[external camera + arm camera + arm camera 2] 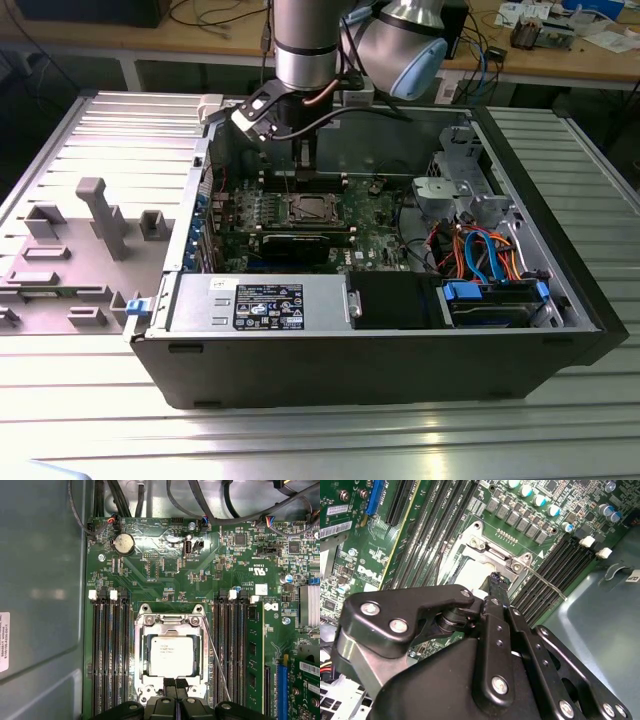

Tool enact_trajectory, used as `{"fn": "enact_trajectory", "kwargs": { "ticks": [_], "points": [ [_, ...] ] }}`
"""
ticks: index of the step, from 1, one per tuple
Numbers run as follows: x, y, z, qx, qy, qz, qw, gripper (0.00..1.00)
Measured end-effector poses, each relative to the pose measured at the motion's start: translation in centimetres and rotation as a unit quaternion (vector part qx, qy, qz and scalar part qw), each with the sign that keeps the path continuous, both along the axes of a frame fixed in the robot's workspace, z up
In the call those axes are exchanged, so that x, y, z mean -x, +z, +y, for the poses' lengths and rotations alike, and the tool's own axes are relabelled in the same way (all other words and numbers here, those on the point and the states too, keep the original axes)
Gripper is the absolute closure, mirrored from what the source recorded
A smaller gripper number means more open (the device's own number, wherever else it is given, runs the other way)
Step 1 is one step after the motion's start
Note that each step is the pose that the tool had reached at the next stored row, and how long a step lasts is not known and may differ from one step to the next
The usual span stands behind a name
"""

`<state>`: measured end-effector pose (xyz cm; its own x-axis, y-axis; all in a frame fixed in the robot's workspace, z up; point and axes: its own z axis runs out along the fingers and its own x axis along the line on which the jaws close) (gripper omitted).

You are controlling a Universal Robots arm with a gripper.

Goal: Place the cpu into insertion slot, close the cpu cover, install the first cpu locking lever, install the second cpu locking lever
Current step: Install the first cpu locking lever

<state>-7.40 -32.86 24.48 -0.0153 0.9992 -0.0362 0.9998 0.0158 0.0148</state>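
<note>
I see my claw (173, 684) closed, holding nothing, its tips at the near edge of the cpu cover (170, 625); the cpu (171, 655) sits just ahead.

The board (165, 580) is deep green, threaded with fine pale lines. At its middle the chip (171, 655) has a dull silver top inside a brighter silver frame (170, 622), with black slots (107, 655) capped by white clips (92, 594). The claw (175, 684) is matt black with silvery screw heads, and the arm (305, 40) is silver with a pale blue cap (418, 65). Orange and blue cables (480, 250) brighten the black case (350, 370), which sits on a ribbed grey surface (300, 440).
</note>
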Motion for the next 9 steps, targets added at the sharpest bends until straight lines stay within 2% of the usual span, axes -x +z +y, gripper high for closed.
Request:
{"fn": "enact_trajectory", "kwargs": {
  "ticks": [9],
  "points": [
    [0.37, 0.00, 0.00, 0.0000, 0.000, 0.0000, 1.00000, 0.89]
  ]
}}
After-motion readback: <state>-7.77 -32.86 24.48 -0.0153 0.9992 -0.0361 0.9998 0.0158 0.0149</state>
